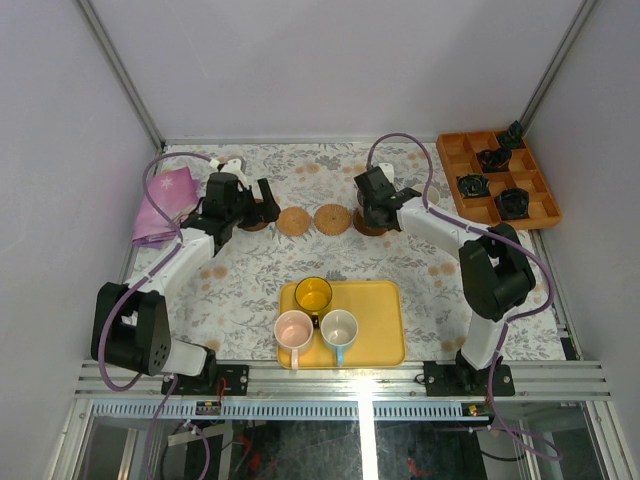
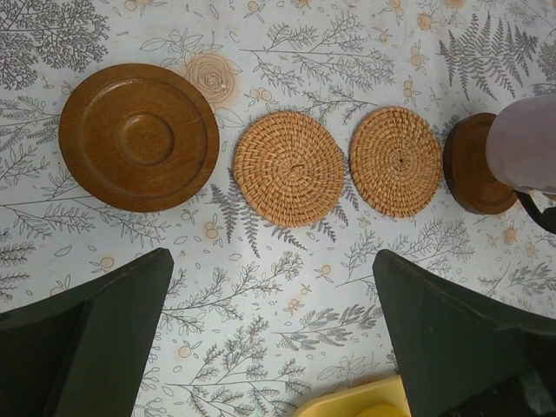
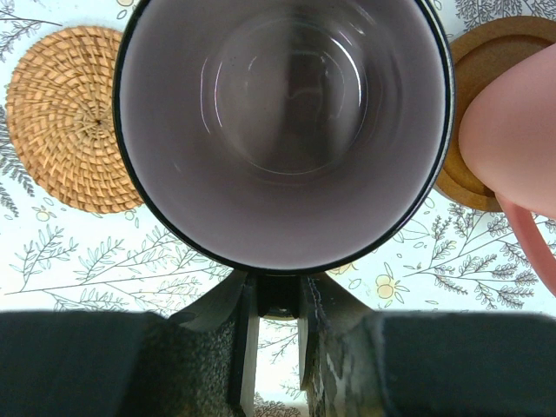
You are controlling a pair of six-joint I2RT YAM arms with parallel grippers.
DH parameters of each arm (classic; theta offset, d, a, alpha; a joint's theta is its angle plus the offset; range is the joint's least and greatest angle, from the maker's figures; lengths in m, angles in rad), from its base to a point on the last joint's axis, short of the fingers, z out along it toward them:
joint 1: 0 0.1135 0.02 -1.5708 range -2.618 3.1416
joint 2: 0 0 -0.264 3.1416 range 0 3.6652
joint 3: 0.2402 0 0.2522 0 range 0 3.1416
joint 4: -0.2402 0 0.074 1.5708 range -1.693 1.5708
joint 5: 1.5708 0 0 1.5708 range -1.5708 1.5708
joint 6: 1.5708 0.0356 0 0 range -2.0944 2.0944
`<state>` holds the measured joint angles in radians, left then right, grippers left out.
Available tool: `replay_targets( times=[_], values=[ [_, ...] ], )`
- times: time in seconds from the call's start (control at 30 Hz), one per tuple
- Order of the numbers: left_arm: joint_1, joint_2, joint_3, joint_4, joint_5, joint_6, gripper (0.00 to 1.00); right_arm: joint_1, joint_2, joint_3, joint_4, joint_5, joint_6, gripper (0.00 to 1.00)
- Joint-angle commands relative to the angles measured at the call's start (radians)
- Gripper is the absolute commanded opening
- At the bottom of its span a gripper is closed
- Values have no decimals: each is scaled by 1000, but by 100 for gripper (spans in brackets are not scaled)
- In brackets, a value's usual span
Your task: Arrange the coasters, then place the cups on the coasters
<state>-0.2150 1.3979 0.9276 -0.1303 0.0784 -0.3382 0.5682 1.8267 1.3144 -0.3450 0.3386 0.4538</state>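
Right jaws are closed on the handle of the purple-grey ceramic cup, mouth up. The left wrist view puts the cup over the dark brown wooden disc coaster, just past two tan woven round coasters. You cannot tell whether it is seated or hovering. The target lies beneath the jaws, so your coming move is likely straight down, then release. The cream-pink cup stands just beside. Left jaws are wide open and empty above the floral tabletop. Right arm is nearer.
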Motion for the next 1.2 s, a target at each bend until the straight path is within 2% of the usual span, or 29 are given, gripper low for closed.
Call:
replay_targets(
  times=[0.0, 0.27, 1.17],
  values=[
    [2, 16, 42, -1, -8, 20, 100, -7, -17, 90, -12, -9, 34, 0],
    [2, 29, 59, -6, 1, 21, 100, -29, -9, 123, -76, -23, 60, 0],
    [2, 51, 66, -8, -6, 18, 100, -37, 59, 159, -78, -72, 27, 0]
  ],
)
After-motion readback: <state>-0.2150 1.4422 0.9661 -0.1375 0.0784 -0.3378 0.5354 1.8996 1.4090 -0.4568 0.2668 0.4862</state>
